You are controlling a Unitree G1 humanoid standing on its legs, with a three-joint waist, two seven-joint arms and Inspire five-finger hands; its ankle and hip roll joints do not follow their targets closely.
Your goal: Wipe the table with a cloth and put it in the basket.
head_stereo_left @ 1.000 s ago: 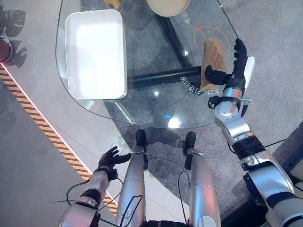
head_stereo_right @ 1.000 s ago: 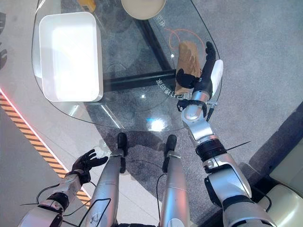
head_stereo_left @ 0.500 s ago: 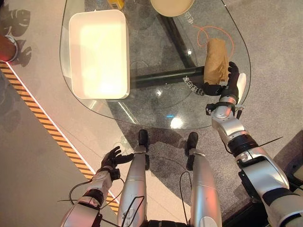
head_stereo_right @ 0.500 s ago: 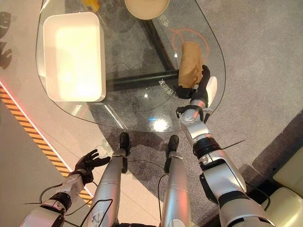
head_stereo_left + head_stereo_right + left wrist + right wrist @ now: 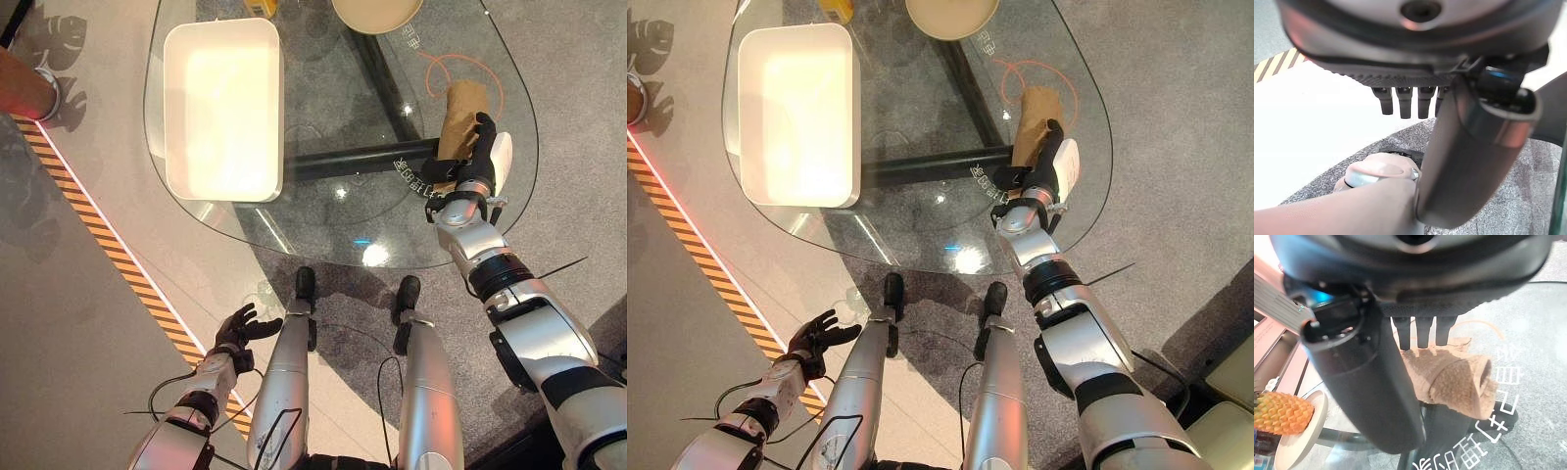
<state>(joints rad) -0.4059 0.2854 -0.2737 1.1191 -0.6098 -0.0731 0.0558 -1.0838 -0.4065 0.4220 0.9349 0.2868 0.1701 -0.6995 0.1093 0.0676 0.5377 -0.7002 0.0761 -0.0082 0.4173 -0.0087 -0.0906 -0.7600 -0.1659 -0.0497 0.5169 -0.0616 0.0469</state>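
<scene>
While the right hand (image 5: 477, 162) sits on the brown cloth (image 5: 462, 110) at the glass table's (image 5: 323, 211) right edge, fingers straight, the white basket (image 5: 223, 108) is well left of it. Left hand (image 5: 238, 328) hangs relaxed below the table. Right wrist view: cloth (image 5: 1459, 377) rolled, ungripped. Looks like getting ready to grasp the cloth; next, pinch and carry it left.

You've got silver-grey arms with black joint bands, a dark left hand (image 5: 238, 327) and dark right hand (image 5: 472, 163) with white side cover.
</scene>
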